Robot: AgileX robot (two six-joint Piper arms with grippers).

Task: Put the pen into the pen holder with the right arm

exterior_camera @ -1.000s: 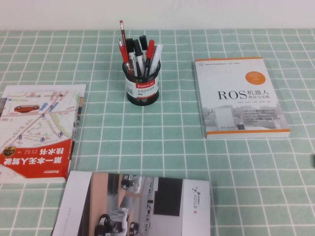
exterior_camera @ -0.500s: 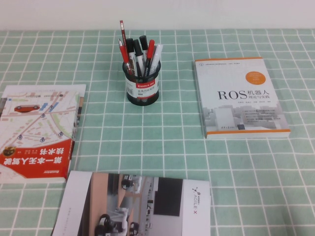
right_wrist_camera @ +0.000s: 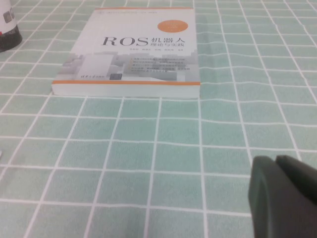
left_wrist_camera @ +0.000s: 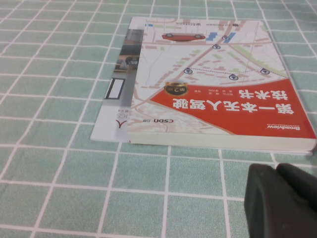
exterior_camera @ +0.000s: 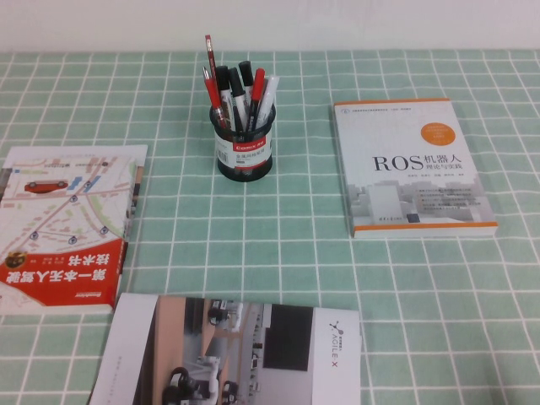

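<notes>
A black mesh pen holder [exterior_camera: 245, 152] stands at the table's back middle, and its edge also shows in the right wrist view [right_wrist_camera: 7, 29]. Several red, black and white pens [exterior_camera: 240, 93] stand upright in it. No loose pen shows on the table. Neither arm shows in the high view. My right gripper [right_wrist_camera: 276, 161] hangs low over the checked cloth on the near side of the ROS book, shut and empty. My left gripper [left_wrist_camera: 277, 171] is shut and empty, low over the cloth beside the red map book.
A white ROS book [exterior_camera: 411, 169] lies at the right, also in the right wrist view [right_wrist_camera: 138, 54]. A red-and-white map book [exterior_camera: 63, 224] lies at the left, also in the left wrist view [left_wrist_camera: 218, 94]. A brochure [exterior_camera: 236, 350] lies at the front.
A dark tip of my right gripper showed at the high view's right edge one second ago; it has drawn back out of that view. Nothing else moved.
</notes>
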